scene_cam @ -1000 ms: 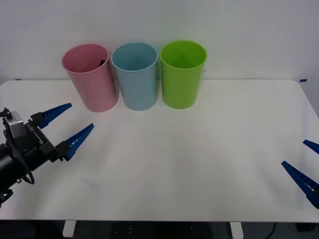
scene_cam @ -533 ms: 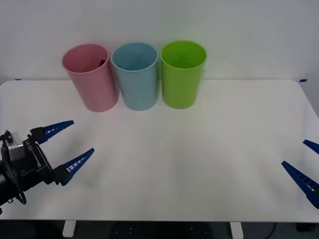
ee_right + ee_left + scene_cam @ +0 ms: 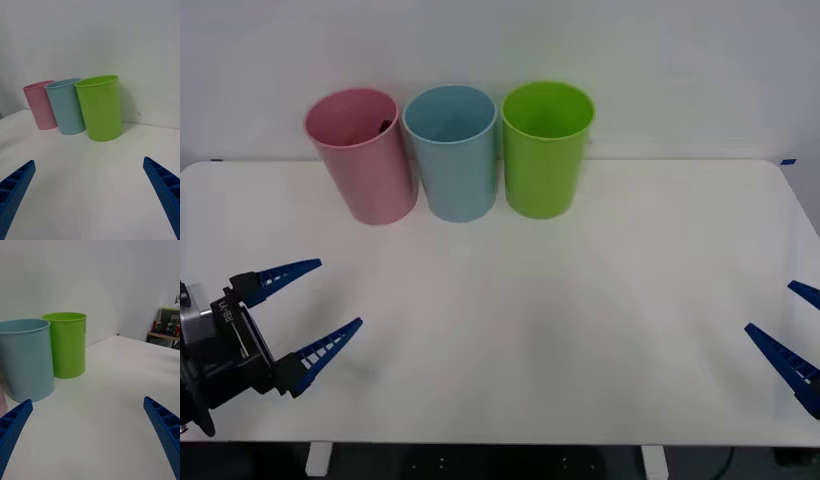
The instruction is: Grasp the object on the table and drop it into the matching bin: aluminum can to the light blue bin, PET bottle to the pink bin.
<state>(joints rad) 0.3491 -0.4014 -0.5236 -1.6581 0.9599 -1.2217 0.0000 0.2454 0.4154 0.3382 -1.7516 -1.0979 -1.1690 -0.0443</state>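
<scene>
PET bottle (image 3: 384,126) — black cap peeking inside pink bin (image 3: 365,160), 1 o'clock from left gripper (image 3: 307,310); fingers spread wide, empty. Right gripper (image 3: 797,330) parked, open — farther off.

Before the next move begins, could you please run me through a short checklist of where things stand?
1. Left gripper open and holding nothing, well above the near left of the table: ok.
2. Right gripper open at the near right edge: ok.
3. Dark tip showing inside the pink bin; whether it is the bottle: cannot tell.
4. Light blue bin and green bin upright: ok.
</scene>
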